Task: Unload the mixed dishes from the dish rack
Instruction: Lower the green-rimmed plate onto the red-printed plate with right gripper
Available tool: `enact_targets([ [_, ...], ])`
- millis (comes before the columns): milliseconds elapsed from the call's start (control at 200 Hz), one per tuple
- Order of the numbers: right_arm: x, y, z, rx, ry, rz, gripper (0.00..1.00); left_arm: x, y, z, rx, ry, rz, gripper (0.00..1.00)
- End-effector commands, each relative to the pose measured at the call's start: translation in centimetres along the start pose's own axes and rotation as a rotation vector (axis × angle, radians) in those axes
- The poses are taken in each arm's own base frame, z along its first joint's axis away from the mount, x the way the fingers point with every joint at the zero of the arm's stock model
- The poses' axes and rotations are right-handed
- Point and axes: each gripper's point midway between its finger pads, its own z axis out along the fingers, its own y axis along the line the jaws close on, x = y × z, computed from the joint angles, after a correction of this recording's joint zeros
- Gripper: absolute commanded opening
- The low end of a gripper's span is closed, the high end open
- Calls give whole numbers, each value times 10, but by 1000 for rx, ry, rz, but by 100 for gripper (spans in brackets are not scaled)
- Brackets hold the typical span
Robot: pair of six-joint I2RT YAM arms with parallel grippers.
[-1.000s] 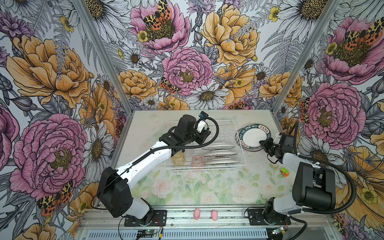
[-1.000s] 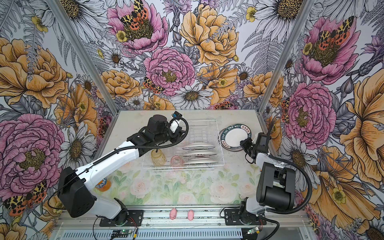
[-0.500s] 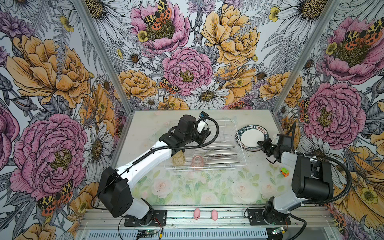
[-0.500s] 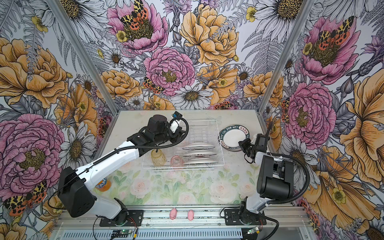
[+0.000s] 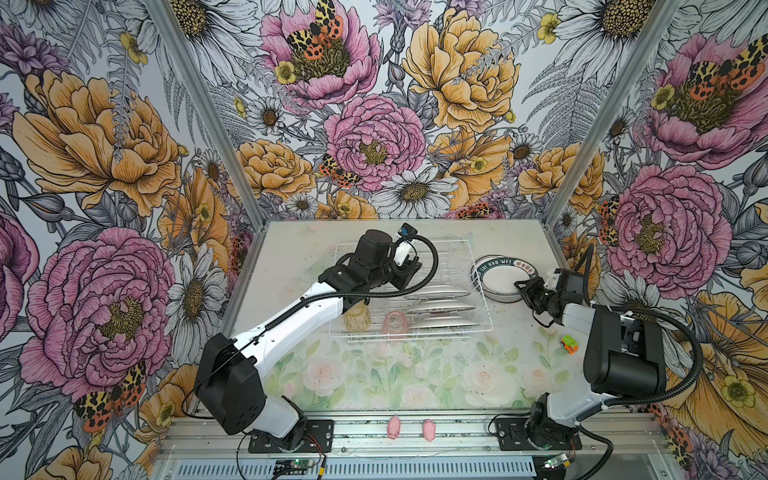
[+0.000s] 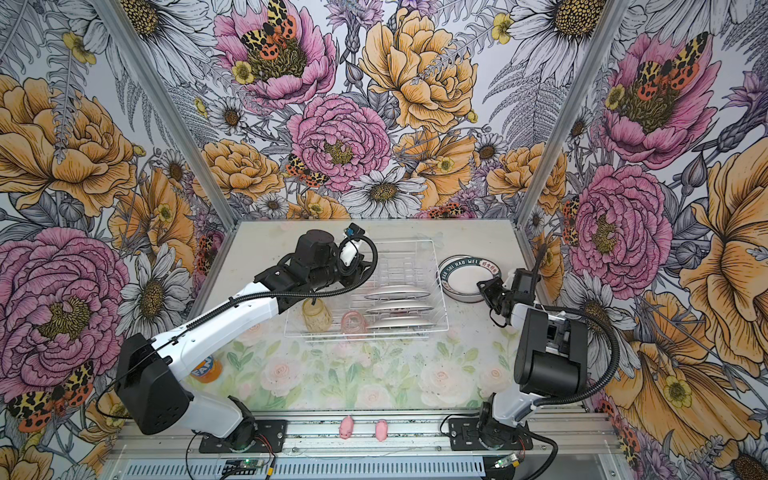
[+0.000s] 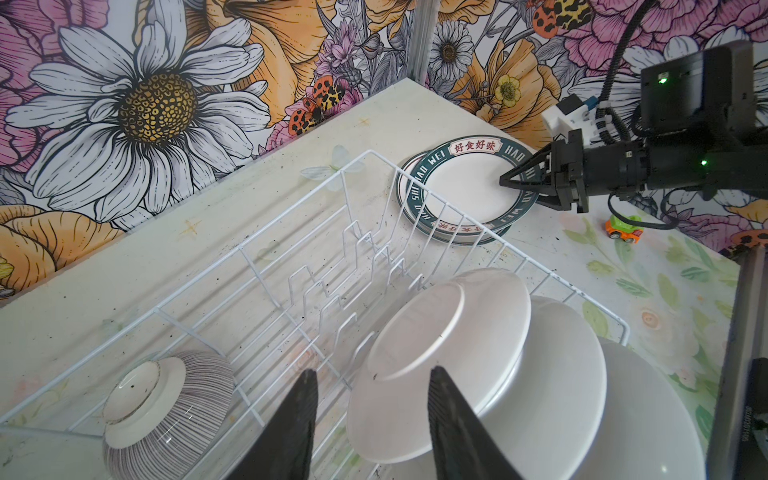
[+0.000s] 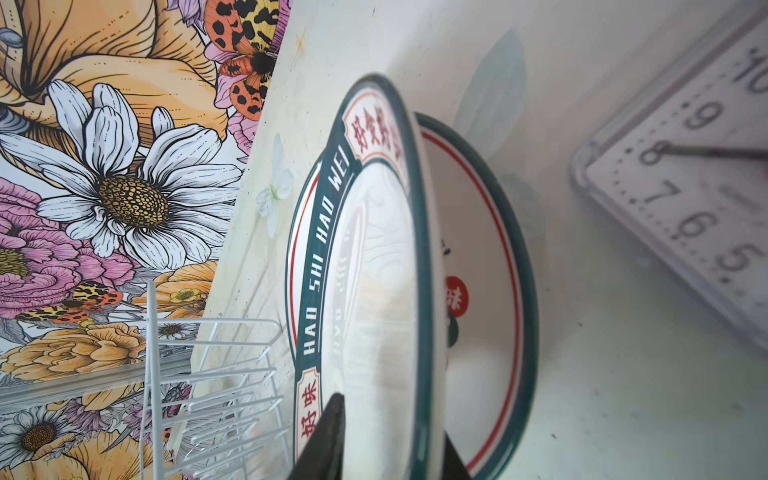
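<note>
Bold floral wallpaper closes in a counter (image 5: 374, 374) printed with pale roses. At its far middle sits the dish rack (image 5: 453, 242), a white wire basket. Three standing plates (image 5: 440, 309) rest on edge in the slots along its right side, one behind another. An amber tumbler (image 5: 357, 318) and a pink tumbler (image 5: 395, 322) stand at its near edge. The left wrist view shows a ribbed bowl (image 7: 166, 415) upside down on the rack's floor, apart from the plates.

Just right of the rack, two more plates sit on the counter in a stack, the lower one flat and the top one tilted. The top plate (image 5: 505, 276) faces up, with a dark green lettered rim, and sits slightly offset on the lower plate (image 8: 490, 249).

The right gripper (image 7: 507, 185) reaches in from the right to the top plate's edge, with one of its jaws over the rim and one under. Whether they pinch the rim or only straddle it, I cannot tell.

The left gripper (image 7: 372, 371) hangs over the rack by the farthest standing plate, its jaws spread and holding nothing.

A toy car (image 5: 569, 345) sits on the right of the counter, and two pink pigs (image 5: 392, 428) lie on the near rail.
</note>
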Motion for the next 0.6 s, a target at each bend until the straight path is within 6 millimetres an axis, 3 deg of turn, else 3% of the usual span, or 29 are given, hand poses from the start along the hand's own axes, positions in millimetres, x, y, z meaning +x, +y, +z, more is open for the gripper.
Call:
enact_targets([
  [0, -5, 8, -5, -8, -8, -47, 31, 3, 1, -2, -5, -5, 15, 45],
  [410, 4, -6, -26, 153, 38, -162, 38, 9, 3, -11, -11, -18, 16, 45],
  [596, 9, -19, -28, 218, 59, -179, 48, 11, 4, -13, -9, -18, 14, 45],
])
